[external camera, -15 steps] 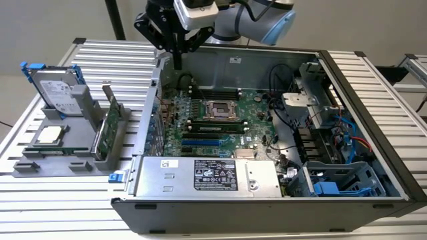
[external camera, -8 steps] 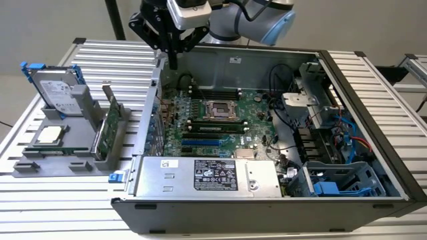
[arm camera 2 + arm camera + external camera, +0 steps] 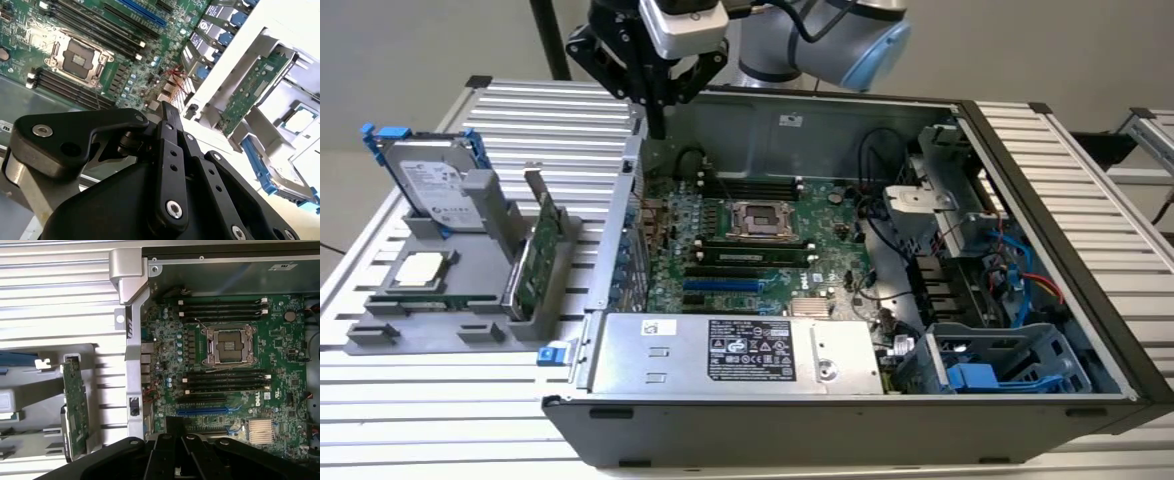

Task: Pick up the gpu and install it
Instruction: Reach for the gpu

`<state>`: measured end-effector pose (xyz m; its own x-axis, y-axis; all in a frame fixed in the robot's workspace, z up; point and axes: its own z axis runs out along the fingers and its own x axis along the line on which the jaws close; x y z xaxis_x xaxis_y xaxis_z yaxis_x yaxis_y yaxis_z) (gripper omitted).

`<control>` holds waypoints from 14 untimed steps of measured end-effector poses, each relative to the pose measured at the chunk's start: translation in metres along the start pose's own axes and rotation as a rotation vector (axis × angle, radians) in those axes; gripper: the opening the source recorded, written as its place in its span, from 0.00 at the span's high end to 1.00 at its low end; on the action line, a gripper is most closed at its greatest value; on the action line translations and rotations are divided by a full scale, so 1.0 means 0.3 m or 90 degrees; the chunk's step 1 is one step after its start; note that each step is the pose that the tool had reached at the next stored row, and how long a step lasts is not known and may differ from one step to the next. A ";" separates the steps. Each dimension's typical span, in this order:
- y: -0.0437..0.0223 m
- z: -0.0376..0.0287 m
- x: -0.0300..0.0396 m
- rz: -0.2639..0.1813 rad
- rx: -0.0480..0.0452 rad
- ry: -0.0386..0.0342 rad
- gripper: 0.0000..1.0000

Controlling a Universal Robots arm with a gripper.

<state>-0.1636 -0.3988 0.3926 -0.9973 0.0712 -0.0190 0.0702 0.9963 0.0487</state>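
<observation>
- The hand [image 3: 656, 125] hangs at the upper middle of the exterior view, over the corner of the open computer case [image 3: 1067, 200] nearest the card. Its two fingers are drawn together to a narrow tip with nothing between them.
- The graphics card [image 3: 547, 255] is not picked up yet. It stands on its long edge in the grey rack [image 3: 400, 335] on the bench [image 3: 454, 400], at the exterior view's left, just outside the case wall. In both wrist views its green board face shows at a slant.
- So the step in hand reads as the approach for the pick, and the hand is well apart from the card.
- To do it well, I judge the fingers must be spread before they descend, since they could not straddle the card as they are.
- They should close on the bare upper edge across the card's thin faces, away from the cooler and the metal end.
- The case wall stands just beside the rack, so a straight descent from above looks safer than a sideways sweep.
- The hard drive [image 3: 434, 185] with blue rails and the square chip [image 3: 420, 270] share the rack, so aim at the card's own slot.
- The lift should follow the rack's slot so the card does not bind.
</observation>
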 end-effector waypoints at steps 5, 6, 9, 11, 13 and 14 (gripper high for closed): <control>-0.001 0.000 0.018 0.000 0.0000 0.0000 1.00; -0.002 0.000 0.022 0.000 0.0000 0.0000 1.00; -0.002 -0.001 0.032 0.000 -0.0001 -0.0001 1.00; -0.003 -0.001 0.039 0.000 0.0000 0.0000 1.00; -0.003 -0.001 0.046 0.000 -0.0001 -0.0001 1.00; -0.003 -0.001 0.049 0.000 0.0000 0.0000 1.00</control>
<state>-0.1782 -0.3988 0.3926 -0.9973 0.0712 -0.0190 0.0702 0.9963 0.0488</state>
